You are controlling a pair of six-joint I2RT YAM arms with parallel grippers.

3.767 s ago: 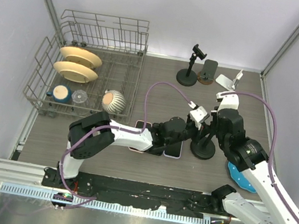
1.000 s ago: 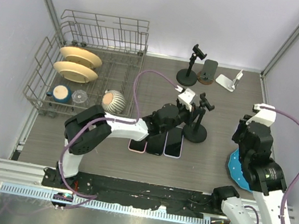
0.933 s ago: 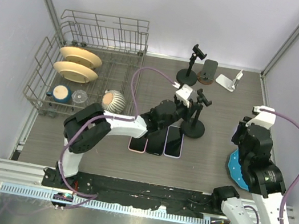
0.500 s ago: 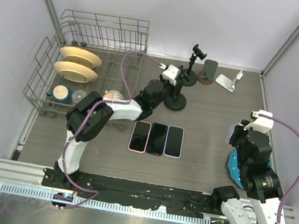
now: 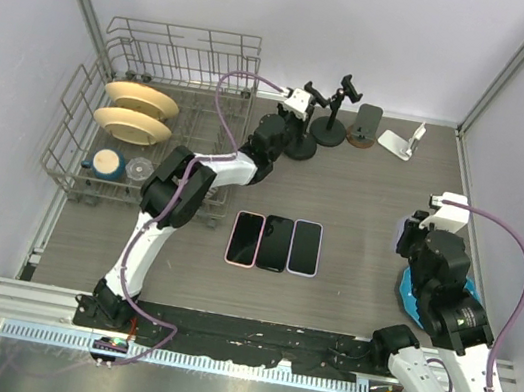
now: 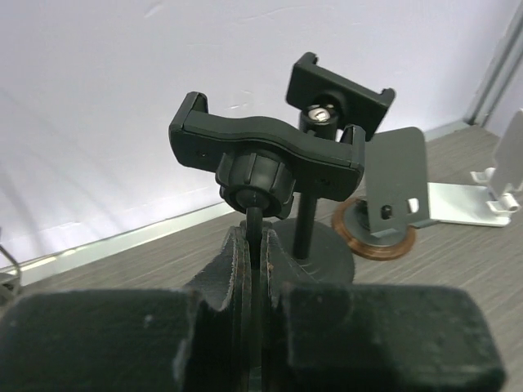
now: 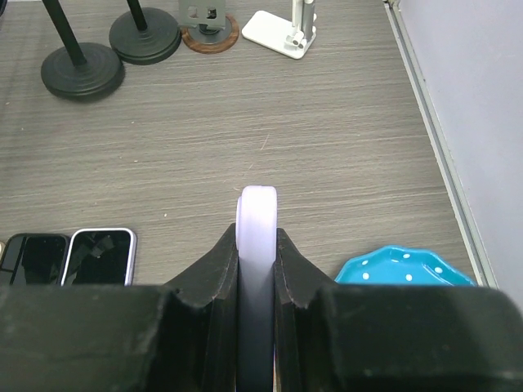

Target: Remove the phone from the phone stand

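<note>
Wrist views show right end effector point(image 7: 256, 241) pinching phone point(image 7: 256, 206), left end effector point(image 6: 252, 249), stand point(image 6: 270, 155).

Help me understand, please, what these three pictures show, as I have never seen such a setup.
Two robot arms are bolted at the near edge of a table. One picture looks down from above; the other two come from a camera on each wrist. The left fingers are shut on the thin pole of a black phone stand, whose clamp is empty. The right fingers hold a pale phone edge-on. On the table lie three phones side by side, a blue plate, three more stands at the back, and a dish rack with plates.
</note>
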